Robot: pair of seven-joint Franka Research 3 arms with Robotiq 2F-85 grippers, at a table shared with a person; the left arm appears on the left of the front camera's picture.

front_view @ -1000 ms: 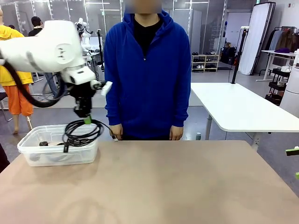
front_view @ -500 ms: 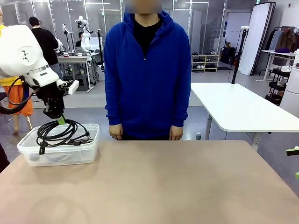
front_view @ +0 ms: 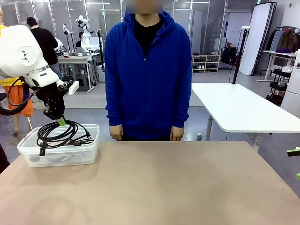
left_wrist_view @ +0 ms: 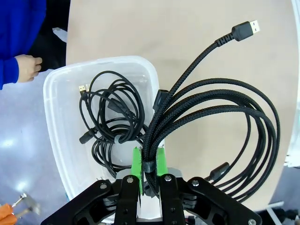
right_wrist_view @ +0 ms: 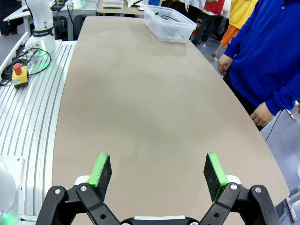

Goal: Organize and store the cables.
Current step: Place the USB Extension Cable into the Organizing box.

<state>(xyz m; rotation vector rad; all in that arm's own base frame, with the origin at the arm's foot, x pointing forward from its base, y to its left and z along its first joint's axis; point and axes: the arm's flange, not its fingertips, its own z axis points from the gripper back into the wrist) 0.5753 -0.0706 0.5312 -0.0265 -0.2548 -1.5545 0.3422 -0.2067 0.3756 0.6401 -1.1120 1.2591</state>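
Black braided cord, a coiled cable (left_wrist_view: 225, 117), hangs from the left pincer (left_wrist_view: 149, 164), whose green pads (left_wrist_view: 136, 163) are clenched on a bound section of the loops. In the left wrist view the coil fans out from the pads, partly over the bin and partly over the bare bench beside it, with one silver-tipped plug (left_wrist_view: 247, 29) sticking out free at the end of a stiff strand.

In the front view the left pincer (front_view: 61, 121) sits at the far left of the bench (front_view: 178, 187), just above a clear plastic bin (front_view: 56, 157). The held coil (front_view: 63, 133) droops from it across the top of the bin, level with the rim.

Inside the bin lie more cables (left_wrist_view: 110, 117), thinner black cords in a loose tangle on the bottom, one with a small gold-coloured plug (left_wrist_view: 83, 88).

The right pincer (right_wrist_view: 158, 176) hovers over the bare bench near the right side, its jaws spread wide and released, holding nothing and touching nothing.

A person in a blue hooded top (front_view: 147, 70) stands at the far edge of the bench, arms down, one hand (left_wrist_view: 27, 68) near the bin but apart from it.
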